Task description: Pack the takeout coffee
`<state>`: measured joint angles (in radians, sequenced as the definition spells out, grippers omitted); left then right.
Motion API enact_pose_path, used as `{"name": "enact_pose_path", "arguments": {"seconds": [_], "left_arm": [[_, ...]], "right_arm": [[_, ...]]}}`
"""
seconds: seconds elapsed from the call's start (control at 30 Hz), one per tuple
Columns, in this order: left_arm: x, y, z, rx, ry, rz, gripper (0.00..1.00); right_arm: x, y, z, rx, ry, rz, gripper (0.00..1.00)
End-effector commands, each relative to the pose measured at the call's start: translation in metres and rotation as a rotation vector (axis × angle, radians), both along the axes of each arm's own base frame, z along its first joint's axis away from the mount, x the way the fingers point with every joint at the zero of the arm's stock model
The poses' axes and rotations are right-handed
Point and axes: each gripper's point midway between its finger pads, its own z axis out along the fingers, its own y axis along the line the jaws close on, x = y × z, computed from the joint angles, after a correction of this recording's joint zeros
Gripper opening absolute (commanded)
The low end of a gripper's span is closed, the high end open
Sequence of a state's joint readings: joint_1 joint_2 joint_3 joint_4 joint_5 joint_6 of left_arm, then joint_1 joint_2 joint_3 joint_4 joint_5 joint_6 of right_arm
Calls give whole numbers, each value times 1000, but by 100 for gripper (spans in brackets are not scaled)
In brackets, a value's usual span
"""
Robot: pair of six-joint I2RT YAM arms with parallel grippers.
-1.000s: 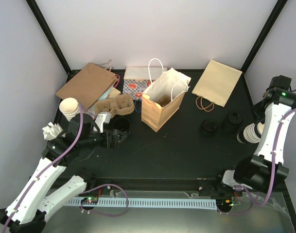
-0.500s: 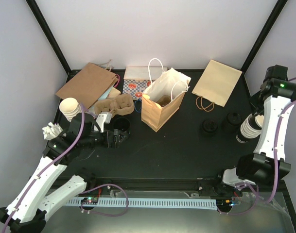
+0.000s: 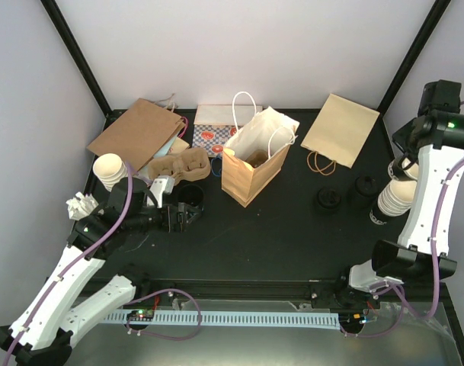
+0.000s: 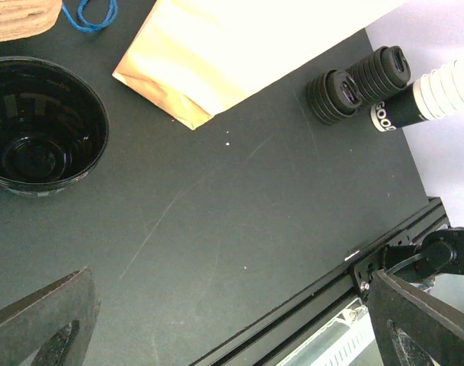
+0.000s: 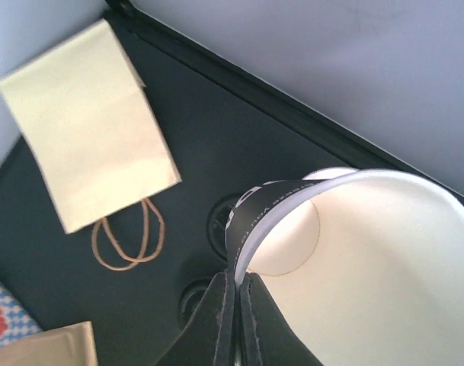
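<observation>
A small black round cup [image 3: 190, 200], dark inside, stands on the black table [image 3: 277, 236] just in front of the cardboard tray [image 3: 180, 165]. It also shows in the left wrist view [image 4: 41, 126]. My left gripper [image 3: 184, 217] is open and empty beside the cup, a little to its near side; its fingers stand wide apart [image 4: 232, 328]. My right gripper [image 5: 238, 305] is shut on the rim of a white paper cup [image 5: 369, 267] with a black sleeve. It holds this cup above the stack of white paper cups [image 3: 390, 202] at the far right. A second black cup is not in view.
An open brown paper bag [image 3: 251, 164] stands mid-table. Flat bags lie at back left [image 3: 136, 133] and back right [image 3: 340, 130]. Two stacks of black lids [image 3: 327, 200] [image 3: 365, 187] sit left of the cup stack. More white cups [image 3: 110, 169] and crumpled paper [image 3: 81, 206] are at left.
My right arm has risen and swung toward the back right with the paper cup pinched in it, drawing away from the stack. The left arm has not moved.
</observation>
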<state>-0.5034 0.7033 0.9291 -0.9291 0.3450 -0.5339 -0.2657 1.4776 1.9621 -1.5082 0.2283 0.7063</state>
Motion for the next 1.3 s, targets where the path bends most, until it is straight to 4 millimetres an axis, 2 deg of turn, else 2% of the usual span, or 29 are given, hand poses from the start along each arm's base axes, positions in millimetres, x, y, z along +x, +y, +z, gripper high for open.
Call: {"name": "enact_pose_path", "arguments": {"seconds": [0.0, 0.13, 0.3, 0.43, 0.5, 0.6, 0.67, 0.9, 1.07, 1.27], "left_arm": [[2, 3, 17, -7, -32, 13, 99], [1, 3, 20, -12, -35, 14, 99], [-2, 5, 24, -20, -45, 18, 99], [-3, 8, 22, -7, -48, 27, 99], [-4, 10, 20, 3, -45, 29, 99], [-5, 11, 20, 17, -51, 23, 99], [-4, 15, 23, 19, -76, 37, 99], [-7, 24, 41, -27, -226, 69, 99], [-8, 21, 31, -33, -216, 51, 99], [-8, 13, 23, -13, -215, -13, 99]], "right_arm": [[-6, 13, 44, -13, -136, 61, 1], [-13, 23, 86, -44, -273, 126, 1], [-15, 56, 123, -15, -439, 305, 1], [-16, 88, 129, 29, -491, 486, 1], [-17, 110, 121, 70, -496, 596, 1], [-18, 143, 102, 97, -473, 725, 1], [-18, 159, 78, 112, -418, 784, 1], [-37, 178, 3, 96, -262, 891, 1], [-58, 221, -64, 175, -171, 1053, 1], [-86, 271, -111, 146, -112, 1250, 1]]}}
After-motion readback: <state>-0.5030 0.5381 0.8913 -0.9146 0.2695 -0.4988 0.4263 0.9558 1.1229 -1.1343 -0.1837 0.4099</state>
